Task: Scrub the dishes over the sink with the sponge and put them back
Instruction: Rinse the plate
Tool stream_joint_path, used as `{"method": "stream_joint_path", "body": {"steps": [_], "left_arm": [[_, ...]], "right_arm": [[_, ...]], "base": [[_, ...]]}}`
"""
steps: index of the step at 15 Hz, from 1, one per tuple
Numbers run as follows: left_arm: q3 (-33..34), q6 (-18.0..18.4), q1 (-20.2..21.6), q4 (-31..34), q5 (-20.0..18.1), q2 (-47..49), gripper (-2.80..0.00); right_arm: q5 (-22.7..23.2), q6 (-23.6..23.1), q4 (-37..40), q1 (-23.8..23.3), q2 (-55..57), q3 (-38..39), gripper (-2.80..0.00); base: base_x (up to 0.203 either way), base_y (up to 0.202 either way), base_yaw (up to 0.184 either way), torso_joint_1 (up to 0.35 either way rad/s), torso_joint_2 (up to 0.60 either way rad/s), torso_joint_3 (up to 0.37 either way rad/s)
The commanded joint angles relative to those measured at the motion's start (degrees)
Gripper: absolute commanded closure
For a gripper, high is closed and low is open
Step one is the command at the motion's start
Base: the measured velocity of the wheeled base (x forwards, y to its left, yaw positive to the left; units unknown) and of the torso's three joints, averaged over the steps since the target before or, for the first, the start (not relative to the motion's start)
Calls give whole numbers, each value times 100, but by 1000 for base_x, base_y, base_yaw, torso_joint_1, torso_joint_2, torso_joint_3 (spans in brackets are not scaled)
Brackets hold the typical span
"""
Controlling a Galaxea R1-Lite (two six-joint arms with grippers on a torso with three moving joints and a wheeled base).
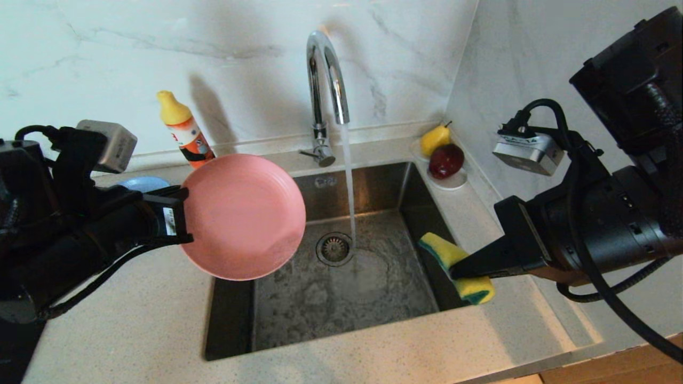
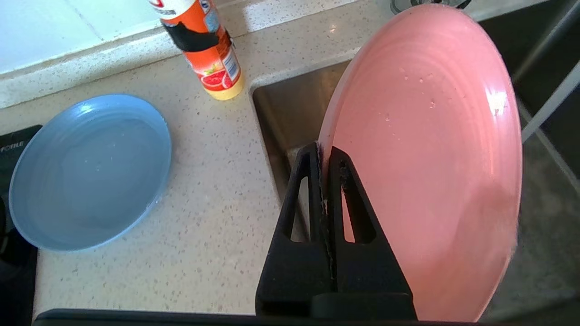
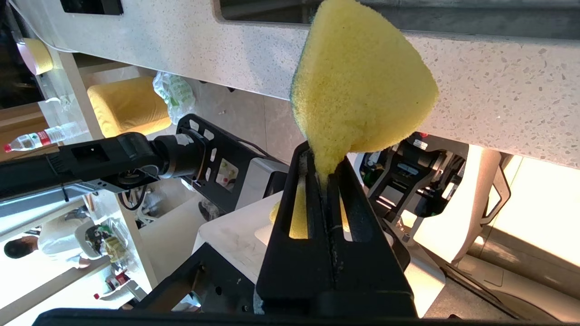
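Pink plate point(image 1: 243, 216) hangs beside soap bottle point(image 1: 184, 130), blue plate point(image 1: 143, 184).

Left pincer point(image 1: 184, 221), right pincer point(image 1: 453, 272): both clamped.

At about nine o'clock from my left claw, the black panel point(image 2: 13, 149) at the counter's edge reads "FOTILE". The orange bottle point(image 2: 206, 50) at eleven o'clock carries a label too blurred for me to read.

Bright, even light; glare on the pink plate point(image 2: 496, 102), its lower edge perhaps blurred
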Motion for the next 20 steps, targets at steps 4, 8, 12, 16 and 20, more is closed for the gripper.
{"method": "stream_joint_path", "body": {"steps": [4,8,12,16,20], "left_arm": [[410,26,1,-33,-12,-777,0],[473,-9,1,-330,-22,-916,0],[552,5,-8,-472,-31,-1063,0],[524,-3,-8,-463,-43,-1319,0],[530,-32,-8,-404,-60,-1345,0]], "right_arm": [[12,21,26,3,-1,-34,0],[12,21,26,7,27,-87,0],[12,21,26,3,-19,-50,0],[12,29,26,3,-37,-32,0],[12,38,26,3,-45,-7,0]], "base": [[0,0,0,0,0,0],[0,0,0,0,0,0],[0,0,0,0,0,0],[0,0,0,0,0,0],[0,0,0,0,0,0]]}}
